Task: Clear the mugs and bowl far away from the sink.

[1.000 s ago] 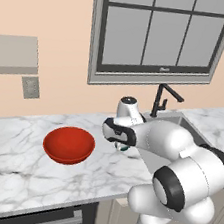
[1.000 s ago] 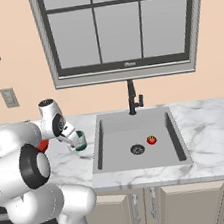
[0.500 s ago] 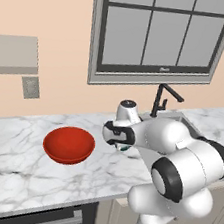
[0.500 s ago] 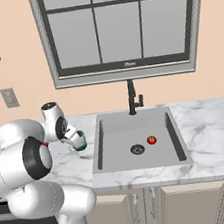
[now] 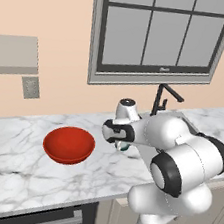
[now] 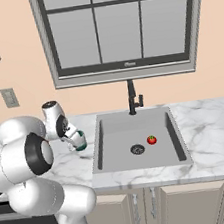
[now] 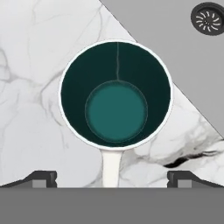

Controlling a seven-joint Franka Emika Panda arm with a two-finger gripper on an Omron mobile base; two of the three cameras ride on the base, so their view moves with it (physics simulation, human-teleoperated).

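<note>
A dark green mug with a white rim stands upright on the marble counter, just left of the sink. In the hand view I look straight down into it, and its white handle points toward my fingers. My gripper hangs right over the mug, open, its fingertips spread wide on either side of the handle and holding nothing. From the left base, the gripper mostly covers the mug. The red bowl sits on the counter farther left, apart from the arm.
A small red tomato-like ball lies in the sink beside the drain. The black faucet rises at the basin's back edge, under the window. Marble counter stretches left past the bowl.
The hand has stayed over the green mug with its jaws wide. The arm's elbow has swung a little; the mug and bowl have not moved.
</note>
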